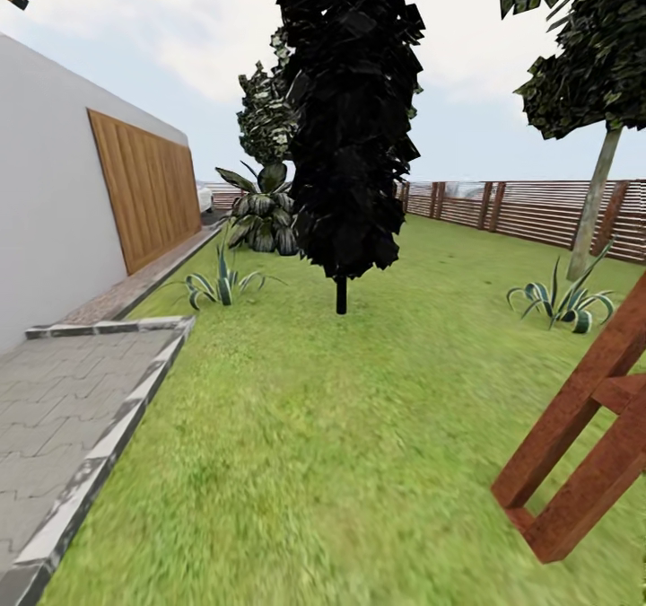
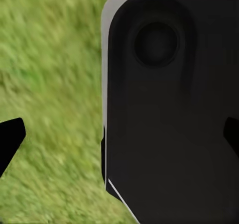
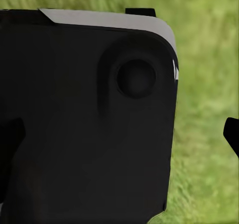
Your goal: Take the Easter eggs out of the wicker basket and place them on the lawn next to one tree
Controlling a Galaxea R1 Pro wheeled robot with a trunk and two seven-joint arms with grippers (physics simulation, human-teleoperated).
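Grass, stone, timber and matt black casing

The lawn (image 1: pixel 359 426) is rough, tufted green grass, blurred to a soft fuzz in both wrist views. The patio (image 1: pixel 54 417) is grey stone paving in a matt interlocking pattern, edged by mottled, speckled kerb stones (image 1: pixel 99 458). The house wall (image 1: pixel 45 229) looks like smooth pale render, with a warm, vertically grained wooden panel (image 1: pixel 148 184) set in it. The fence (image 1: pixel 538 211) is horizontal reddish-brown slats; the wooden frame (image 1: pixel 592 417) is squared, red-stained timber with visible grain. The dark conifer (image 1: pixel 345 112) has flat, jagged, near-black foliage. The robot body panel (image 2: pixel 169 109) is smooth matt black plastic with a pale grey rim.
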